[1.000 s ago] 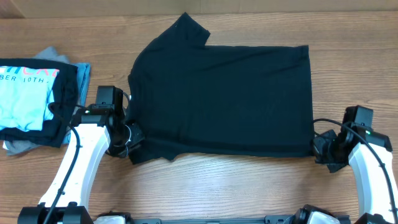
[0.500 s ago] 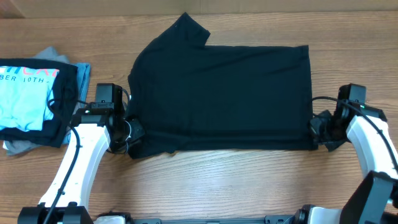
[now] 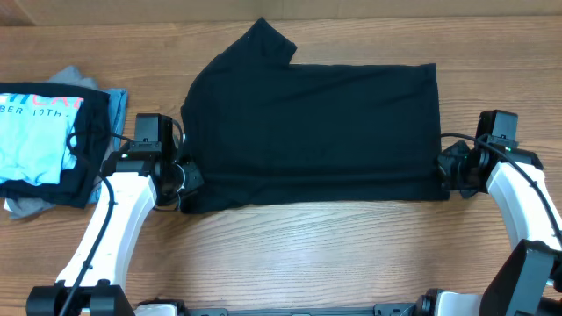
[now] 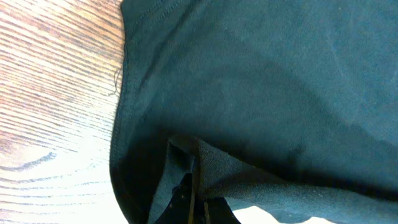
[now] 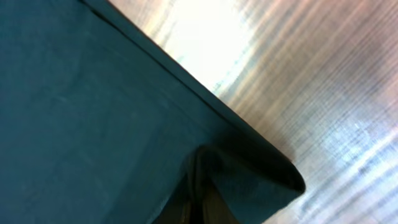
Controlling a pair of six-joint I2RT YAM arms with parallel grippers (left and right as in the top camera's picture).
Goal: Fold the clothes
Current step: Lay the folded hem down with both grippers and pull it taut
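Shirt [image 3: 307, 132] lies spread mid-worktop [image 3: 307, 254]. Left end effector [image 3: 186, 180] and right end effector [image 3: 446, 174] are each clamped on a near corner of it. Judged: first lengthwise fold begun, not laid down; cross folds remain. Near sleeve is not visible. Fingertips are buried in cloth in both wrist views.

- Likely a robotics lab: two white, cabled robot arms [image 3: 114, 219] work at one bare wood-grain counter [image 3: 351, 254].
- A pile of garments [image 3: 44, 132] lies outboard of the left hand [image 3: 186, 180].
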